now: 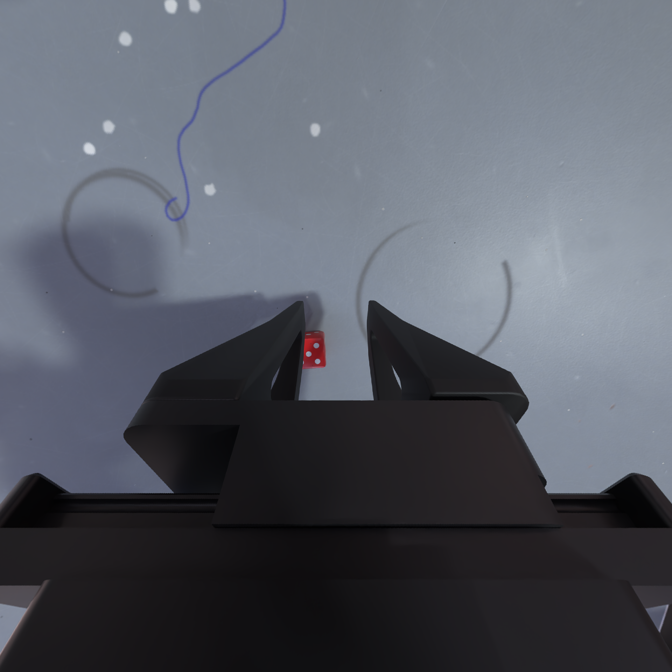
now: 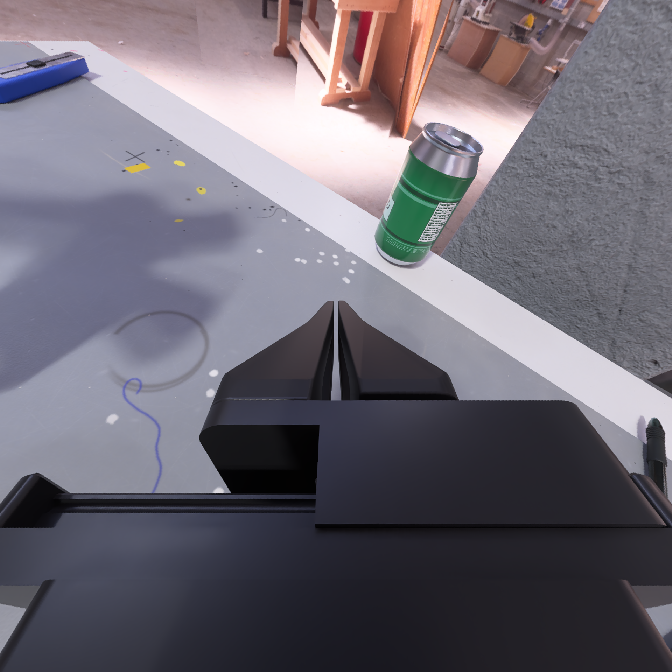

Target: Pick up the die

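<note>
right now the left end effector [image 1: 336,309] points down at the tabletop [image 1: 472,145] with its two fingers spread fairly wide, and the die [image 1: 315,350] sits in the gap between them, not centred but tucked against the inner face of one finger [image 1: 291,349], possibly touching it, while the other finger stands well clear. nothing is gripped yet, so the step in hand looks like the last of the approach, just before the squeeze. the next move probably calls for a small sideways shift to centre the die, perhaps a little more descent, and then a slow closing so the near finger does not shove the die along the surface or tip it over. the die is a small red cube with rounded edges and white pips; the face turned toward the camera clearly shows three pips in a sideways V, and a sliver of another face shows above it. it lies on the grey tabletop among faint ring marks, white paint specks and a wavy blue line [image 1: 203,91]. the right end effector [image 2: 335,302] is pinched nearly closed on nothing, just a thin slit between its fingers, parked near the tabletop's pale edge. farther out in its view stand a green can [image 2: 425,196], a blue tool [image 2: 40,78] and a dark pen [image 2: 656,454].
</note>
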